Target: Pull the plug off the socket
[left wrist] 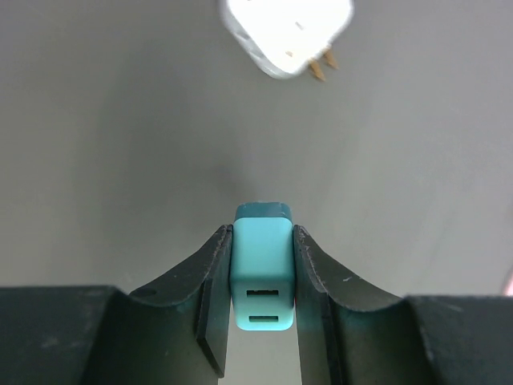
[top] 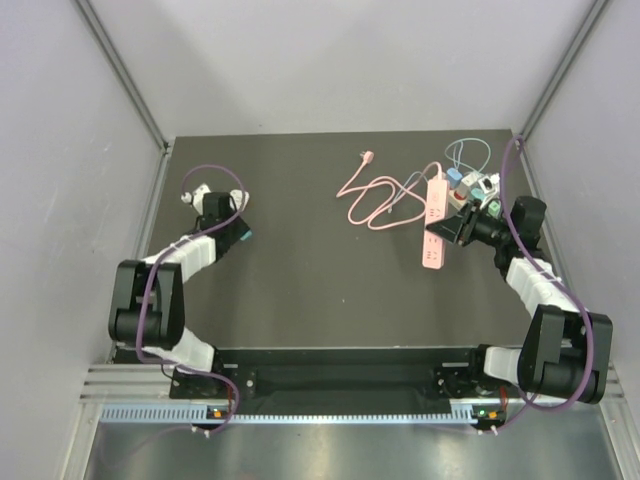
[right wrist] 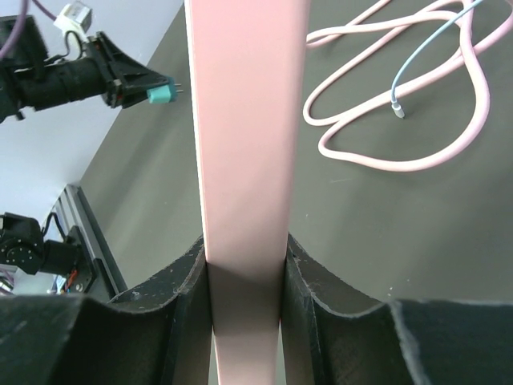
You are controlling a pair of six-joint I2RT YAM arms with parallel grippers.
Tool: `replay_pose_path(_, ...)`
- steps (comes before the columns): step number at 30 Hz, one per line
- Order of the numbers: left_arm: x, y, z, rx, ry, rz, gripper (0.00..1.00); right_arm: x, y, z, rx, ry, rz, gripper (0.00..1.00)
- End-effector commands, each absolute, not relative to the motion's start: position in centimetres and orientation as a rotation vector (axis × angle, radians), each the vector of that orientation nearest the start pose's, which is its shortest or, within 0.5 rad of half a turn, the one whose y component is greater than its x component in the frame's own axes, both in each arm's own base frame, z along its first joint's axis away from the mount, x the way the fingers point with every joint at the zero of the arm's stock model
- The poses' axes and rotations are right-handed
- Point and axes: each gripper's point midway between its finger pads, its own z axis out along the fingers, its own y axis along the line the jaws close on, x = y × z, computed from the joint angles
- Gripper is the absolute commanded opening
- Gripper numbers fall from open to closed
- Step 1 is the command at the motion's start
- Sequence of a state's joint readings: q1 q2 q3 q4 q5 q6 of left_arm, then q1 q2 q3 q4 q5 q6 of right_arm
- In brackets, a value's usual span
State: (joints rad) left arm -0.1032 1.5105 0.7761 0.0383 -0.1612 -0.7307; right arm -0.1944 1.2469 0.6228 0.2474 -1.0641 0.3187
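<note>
Top external view: on the left of the dark table (top: 300, 300), the left gripper (top: 241, 232) was clamped on a teal plug (top: 247, 236), well apart from the pink power strip (top: 436, 200) on the right side. The left wrist view showed both black fingers (left wrist: 215, 273) pressed flat against the plug's sides, with two slots showing in the face turned toward the camera. Beyond the gripper, a white adapter (left wrist: 284, 32) lay on the table with its brass prongs pointing right.

At the far middle of the table, the strip's pink cable (top: 372, 200) lay in loose loops, its own plug (top: 367, 155) free at the far end. A thin light-blue cable (top: 465, 152) curled near the far right corner.

The power strip ran near to far just right of the loops. The right gripper (top: 440, 232) pinched the strip's middle, its fingers (right wrist: 188, 289) tight against both long sides in the right wrist view. Several more plugs (top: 462, 188), blue, red and white, sat clustered at the strip's far end. From the right wrist camera, the teal plug appeared off to the left with its two prongs bare.
</note>
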Motion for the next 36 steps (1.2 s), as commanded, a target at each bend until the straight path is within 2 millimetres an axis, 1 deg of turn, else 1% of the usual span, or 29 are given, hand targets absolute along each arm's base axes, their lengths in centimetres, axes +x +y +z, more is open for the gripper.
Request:
replay_pose_path(1,43.7,-2.2,9.0,-0.788,2.033,-0.251,0.0,32.5,9.6,20.2,-0.326,1.774,1.067,0.0)
replay_pose_path(2,44.1,-1.9,8.7,-0.792,2.043,-0.268,0.0,32.5,9.6,20.2,-0.327,1.772,1.067,0.0)
replay_pose_path(3,44.4,-1.7,7.6,-0.802,2.071,-0.268,0.0,32.5,9.6,20.3,-0.327,1.773,1.069,0.0)
replay_pose_path(4,45.3,-1.6,8.1,-0.795,2.06,-0.283,0.0,32.4,9.6,20.2,-0.328,1.772,1.071,0.0)
replay_pose_path(5,45.7,-1.5,7.9,-0.79,2.066,-0.3,0.0,32.5,9.5,20.2,-0.323,1.774,1.07,0.0)
replay_pose_path(6,45.9,-2.1,6.9,-0.776,2.101,-0.326,0.05,32.5,9.5,20.2,-0.325,1.772,1.071,0.0)
replay_pose_path(7,46.7,-1.0,7.3,-0.791,2.087,-0.323,0.11,32.5,9.5,20.2,-0.326,1.772,1.072,0.0)
replay_pose_path(8,47.0,-0.5,7.1,-0.798,2.094,-0.326,0.16,32.5,9.5,20.2,-0.327,1.771,1.072,0.0)
replay_pose_path(9,47.1,-1.1,6.1,-0.788,2.136,-0.372,0.21,32.5,9.5,20.2,-0.325,1.773,1.073,0.0)
replay_pose_path(10,47.7,-1.1,6.3,-0.777,2.147,-0.389,0.33,32.5,9.4,20.1,-0.324,1.774,1.074,0.0)
replay_pose_path(11,47.7,-0.7,6.1,-0.787,2.167,-0.397,0.37,32.6,9.4,20.1,-0.322,1.774,1.076,0.0)
replay_pose_path(12,47.7,-0.9,5.3,-0.788,2.202,-0.42,0.4,32.6,9.4,20.1,-0.321,1.775,1.077,0.0)
replay_pose_path(13,48.1,-0.8,5.6,-0.779,2.204,-0.432,0.43,32.6,9.5,20.1,-0.323,1.776,1.08,0.0)
replay_pose_path(14,47.8,-0.6,5.1,-0.791,2.23,-0.442,0.45,32.6,9.4,20.0,-0.32,1.778,1.08,0.0)
replay_pose_path(16,47.5,-0.5,5.3,-0.778,2.233,-0.46,0.48,32.7,9.3,19.9,-0.317,1.779,1.078,0.0)
replay_pose_path(17,47.4,-0.2,5.4,-0.774,2.227,-0.46,0.52,32.7,9.4,19.9,-0.32,1.779,1.08,0.0)
replay_pose_path(18,47.4,0.0,6.1,-0.763,2.212,-0.461,0.54,32.7,9.4,19.9,-0.321,1.778,1.079,0.0)
replay_pose_path(19,47.0,-0.1,6.1,-0.749,2.219,-0.466,0.55,32.7,9.3,19.9,-0.316,1.781,1.081,0.0)
replay_pose_path(20,46.8,0.3,6.2,-0.75,2.215,-0.461,0.57,32.7,9.3,19.8,-0.314,1.782,1.08,0.0)
replay_pose_path(21,46.8,0.5,7.0,-0.742,2.198,-0.466,0.58,32.7,9.3,19.7,-0.315,1.784,1.082,0.0)
replay_pose_path(23,46.3,0.8,7.7,-0.735,2.186,-0.464,0.61,32.8,9.2,19.7,-0.311,1.785,1.083,0.0)
replay_pose_path(25,46.0,0.8,9.4,-0.71,2.154,-0.473,0.63,32.8,9.2,19.6,-0.313,1.788,1.082,0.0)
replay_pose_path(27,46.2,0.5,12.0,-0.658,2.089,-0.498,0.7,32.8,9.1,19.4,-0.313,1.792,1.084,0.0)
replay_pose_path(29,45.9,-0.1,13.4,-0.618,2.072,-0.532,0.71,32.9,9.2,19.1,-0.312,1.801,1.087,0.0)
replay_pose_path(30,45.6,-0.4,14.9,-0.596,2.047,-0.546,0.71,32.9,9.1,19.1,-0.313,1.8,1.087,0.0)
replay_pose_path(32,44.9,-0.8,16.2,-0.578,2.029,-0.572,0.71,33.0,9.1,18.6,-0.303,1.817,1.098,0.0)
replay_pose_path(33,44.4,-1.3,18.1,-0.54,1.997,-0.603,0.71,33.0,9.1,18.4,-0.3,1.824,1.103,0.0)
replay_pose_path(35,43.3,-2.0,19.4,-0.519,1.973,-0.642,0.71,33.1,9.0,17.9,-0.295,1.839,1.108,0.0)
replay_pose_path(36,42.3,-2.8,20.9,-0.478,1.946,-0.683,0.71,33.1,9.1,17.4,-0.281,1.859,1.122,0.0)
